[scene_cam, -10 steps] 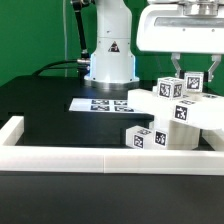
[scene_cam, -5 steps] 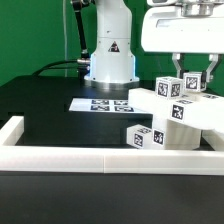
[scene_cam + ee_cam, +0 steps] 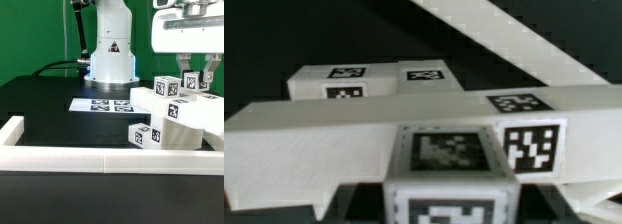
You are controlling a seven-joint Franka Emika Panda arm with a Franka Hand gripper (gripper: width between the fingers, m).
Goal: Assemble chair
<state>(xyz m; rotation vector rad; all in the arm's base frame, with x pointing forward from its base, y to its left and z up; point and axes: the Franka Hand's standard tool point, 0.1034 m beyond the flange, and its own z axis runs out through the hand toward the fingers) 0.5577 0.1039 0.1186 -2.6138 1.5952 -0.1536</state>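
The chair (image 3: 178, 122) is a stack of matte-white tagged pieces on the black table at the exterior view's right. A slanted flat slab (image 3: 150, 100) leans over lower blocks (image 3: 148, 136). My gripper (image 3: 196, 78) hangs over the stack's top, shut on a small tagged post (image 3: 191, 86) that rises from it. In the wrist view the post (image 3: 452, 190) fills the space between my dark fingers (image 3: 359, 200), with my gripper (image 3: 452, 205) closed around it. A long white bar (image 3: 349, 120) crosses just beyond the post, and another tagged piece (image 3: 375, 80) lies farther off.
The marker board (image 3: 98, 103) lies flat in front of the robot base (image 3: 108, 60). A long low white border rail (image 3: 100, 158) runs along the table's front and turns up at the exterior view's left (image 3: 12, 130); the rail (image 3: 509, 45) shows in the wrist view too.
My gripper has turned with the post in it, and the upper chair pieces have hardly moved.
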